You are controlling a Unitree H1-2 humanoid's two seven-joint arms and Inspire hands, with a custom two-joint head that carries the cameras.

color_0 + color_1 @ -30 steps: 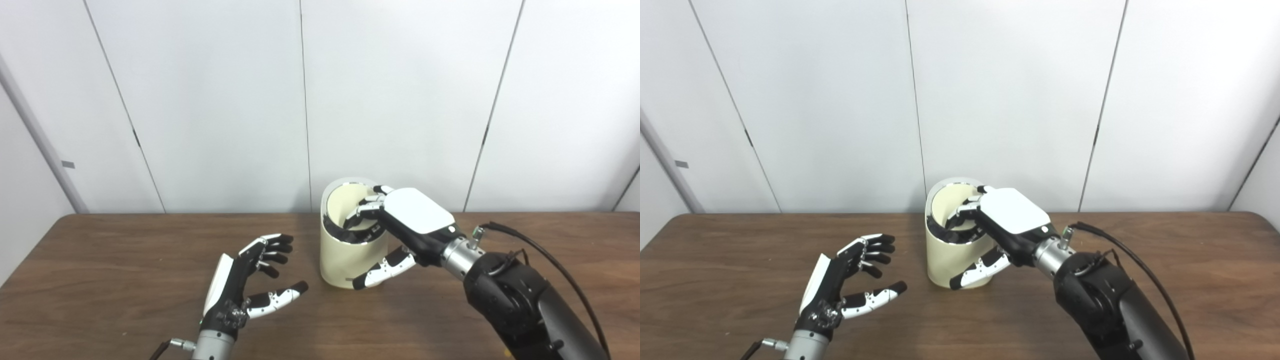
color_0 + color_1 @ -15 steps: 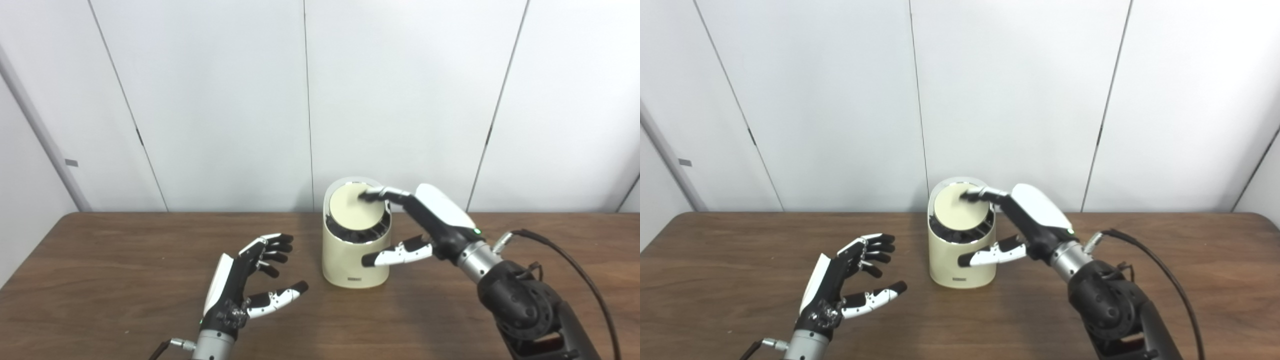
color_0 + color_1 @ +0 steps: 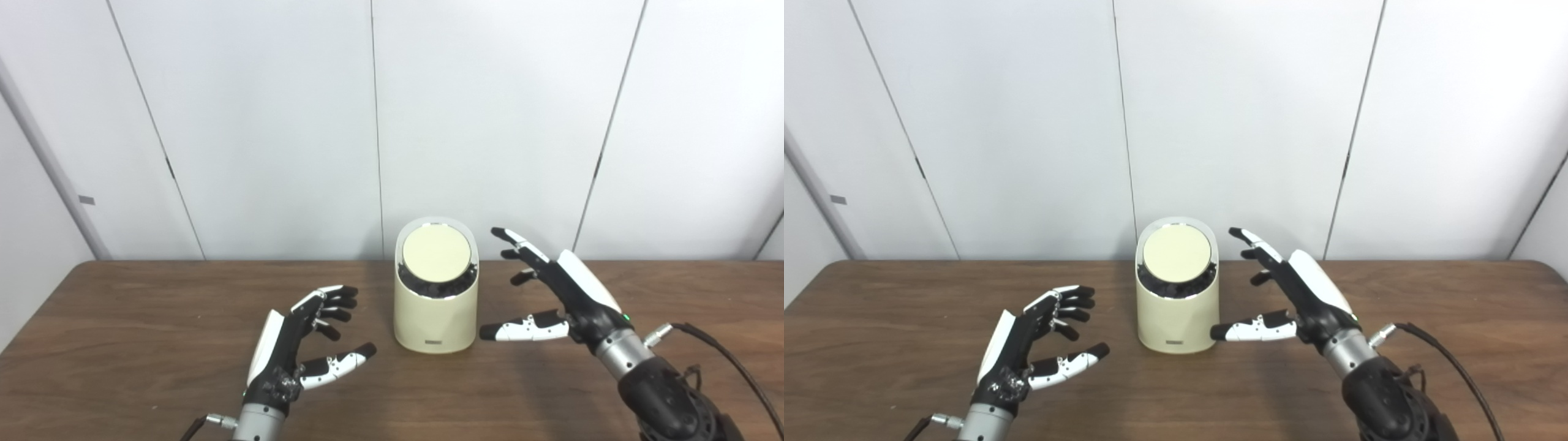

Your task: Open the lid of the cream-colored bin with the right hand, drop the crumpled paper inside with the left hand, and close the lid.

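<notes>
At centre of the brown wooden bench stands the cream-coloured cylindrical bin, its round cream lid down flat. Right robot hand hangs just beside it, fingers spread, holding nothing. Left robot hand waits near, open and empty.

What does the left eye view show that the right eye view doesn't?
The left eye view shows more of the side wall at the left. Only the right eye view shows the table's right end, rounded corner included. Both share the cream bin with its round lid down, the open left hand resting empty in front of it to the left, the open right hand beside it, and no crumpled paper in sight.
</notes>
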